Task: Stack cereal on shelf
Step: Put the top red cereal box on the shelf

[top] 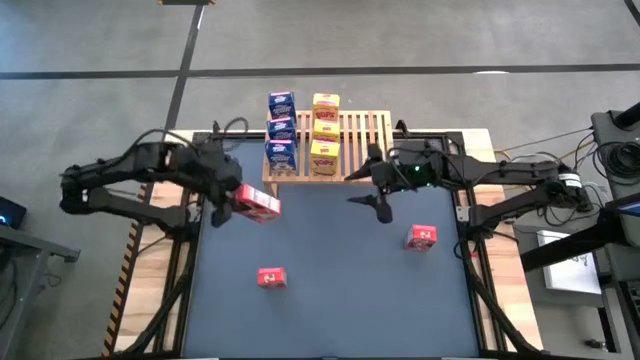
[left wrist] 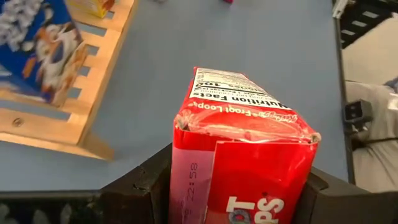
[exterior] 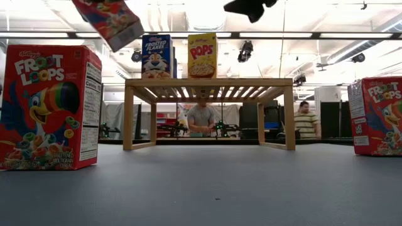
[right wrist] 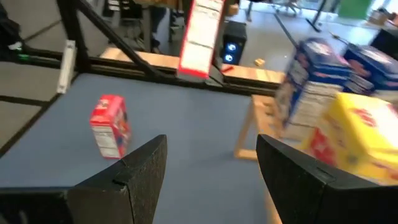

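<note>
The wooden shelf [top: 340,135] stands at the table's far edge. On its slats are three blue cereal boxes [top: 281,130] in a row and three yellow ones [top: 325,132] beside them. My left gripper [top: 225,200] is shut on a red cereal box [top: 256,203], which it holds in the air in front of the shelf's left end. Two more red boxes stand upright on the mat [top: 271,278] [top: 421,237]. My right gripper [top: 375,195] hovers open and empty in front of the shelf's right half. My left gripper pinches the red box between its two fingers [left wrist: 140,186], one on each of two opposite sides [left wrist: 180,174], at the end nearest the wrist. The fingers slant down from the table's left. The box is lifted clear and tilted [exterior: 110,22], its nutrition panel [left wrist: 239,96] turned up.
The slats at the shelf's right [top: 370,130] are bare. The blue mat [top: 340,300] is open between the two standing red boxes. People stand in the room beyond the table [exterior: 201,119]. Cables and equipment lie off the right side [top: 600,150].
</note>
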